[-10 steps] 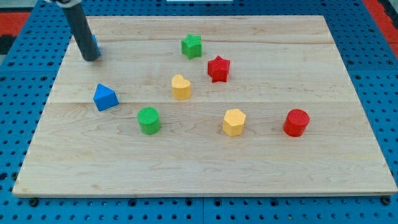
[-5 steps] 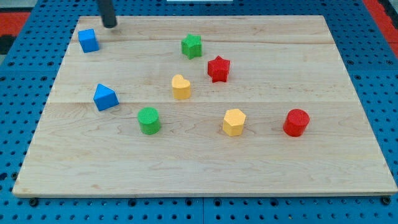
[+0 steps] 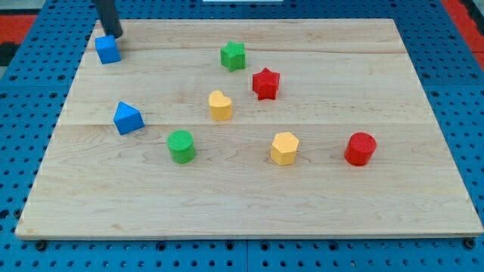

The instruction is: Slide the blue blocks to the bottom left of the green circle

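A blue cube (image 3: pixel 107 49) sits near the board's top left corner. My tip (image 3: pixel 113 34) stands just above it in the view, touching or almost touching its top edge. A blue triangular block (image 3: pixel 128 118) lies lower on the left side. The green circle (image 3: pixel 181 146) is a round green block below and to the right of the blue triangle.
A green star-shaped block (image 3: pixel 234 55), a red star (image 3: pixel 265 83), a yellow heart (image 3: pixel 220 105), a yellow hexagon (image 3: pixel 284 148) and a red cylinder (image 3: pixel 361 148) lie across the wooden board (image 3: pixel 249 204). Blue pegboard surrounds the board.
My tip moved from beside the blue cube up to the board's top edge, then came left to just above the cube. Only the blue cube has moved, slightly.
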Tool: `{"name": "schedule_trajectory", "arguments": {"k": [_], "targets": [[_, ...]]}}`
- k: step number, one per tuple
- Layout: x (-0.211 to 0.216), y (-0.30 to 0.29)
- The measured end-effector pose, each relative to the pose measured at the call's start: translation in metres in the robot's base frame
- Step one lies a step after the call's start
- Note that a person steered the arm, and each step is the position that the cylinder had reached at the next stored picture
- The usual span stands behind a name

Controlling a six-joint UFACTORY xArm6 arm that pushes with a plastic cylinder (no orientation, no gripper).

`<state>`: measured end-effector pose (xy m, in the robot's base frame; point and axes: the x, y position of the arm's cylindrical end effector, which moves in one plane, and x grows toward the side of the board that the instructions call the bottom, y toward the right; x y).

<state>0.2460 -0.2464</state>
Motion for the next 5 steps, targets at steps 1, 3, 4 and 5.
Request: {"name": "schedule_trajectory", "arguments": {"k": [1,3,4,5], "targets": [[0.054,0.002],[0.178,0.016],[0.245,0.032],[0.255,0.032]]}}
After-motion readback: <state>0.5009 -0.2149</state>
